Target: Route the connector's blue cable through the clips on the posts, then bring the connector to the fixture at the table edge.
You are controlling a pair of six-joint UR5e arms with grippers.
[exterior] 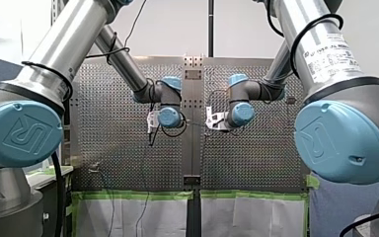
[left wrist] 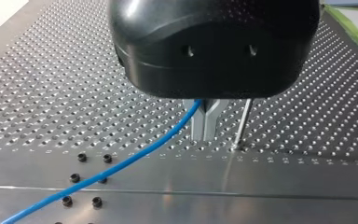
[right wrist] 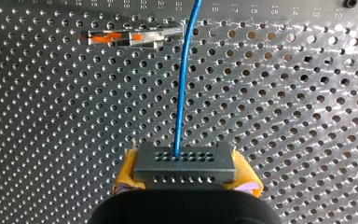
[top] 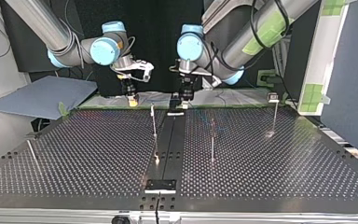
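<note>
Connector [right wrist: 200, 163], dark grey and dotted with small holes, is gripped between the yellow pads [right wrist: 127, 171] of my right gripper [right wrist: 184, 173]. Blue cable [right wrist: 182, 93] leaves a hole in its upper row and runs straight ahead over the perforated table [right wrist: 298, 121]. It passes just beside the tip of a metal clip [right wrist: 130, 36] with orange in it; whether the two touch I cannot tell.

My left gripper [left wrist: 206, 134] is closed on the cable. Its metal fingers [left wrist: 196, 126] stand pressed together, and the cable enters high between them, near the black body. From there it slopes off to one side across the table's bare strip. A thin post [left wrist: 243, 122] stands just beside those fingers, apart from the cable.

In the top view both grippers hang near the table's far edge, close to each other.
</note>
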